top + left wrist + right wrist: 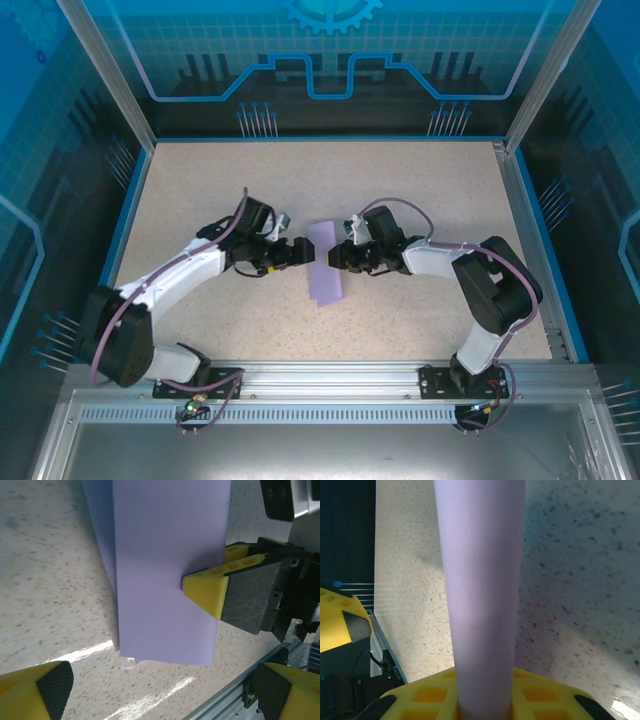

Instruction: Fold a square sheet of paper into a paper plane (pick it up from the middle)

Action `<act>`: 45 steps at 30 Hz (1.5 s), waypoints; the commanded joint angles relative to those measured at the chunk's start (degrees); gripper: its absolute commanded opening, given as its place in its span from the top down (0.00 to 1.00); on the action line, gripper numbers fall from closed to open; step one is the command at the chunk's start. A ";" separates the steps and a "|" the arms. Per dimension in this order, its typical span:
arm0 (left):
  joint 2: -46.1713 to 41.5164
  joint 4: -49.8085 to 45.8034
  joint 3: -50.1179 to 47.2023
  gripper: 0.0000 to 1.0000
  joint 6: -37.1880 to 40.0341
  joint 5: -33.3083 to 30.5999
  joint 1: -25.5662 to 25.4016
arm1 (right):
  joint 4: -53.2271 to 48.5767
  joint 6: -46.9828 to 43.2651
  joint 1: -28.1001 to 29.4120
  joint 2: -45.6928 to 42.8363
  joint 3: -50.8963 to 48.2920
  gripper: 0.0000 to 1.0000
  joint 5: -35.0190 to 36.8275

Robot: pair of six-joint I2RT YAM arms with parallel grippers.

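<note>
Nearest, metal rail across the front edge. Further in, at mid-table, left claw spread wide and empty, just beside the folded purple sheet. Opposite, right claw slightly open at that sheet's right edge. Beyond, speckled table up to blue back wall.

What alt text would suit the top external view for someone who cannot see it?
At the middle of a speckled table, the right gripper is slightly open at the right edge of a narrow lavender sheet of paper. The left gripper is open just left of the sheet.
</note>
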 commanded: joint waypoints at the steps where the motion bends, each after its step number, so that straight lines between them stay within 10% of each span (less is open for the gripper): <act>1: 4.06 4.68 2.91 0.05 -2.05 1.53 -1.91 | 1.02 -2.00 -1.59 0.08 -1.92 0.76 -2.12; 45: 19.33 17.70 -5.69 0.87 -7.77 -10.38 -12.95 | -5.24 -10.18 -3.01 3.01 -0.99 0.68 1.43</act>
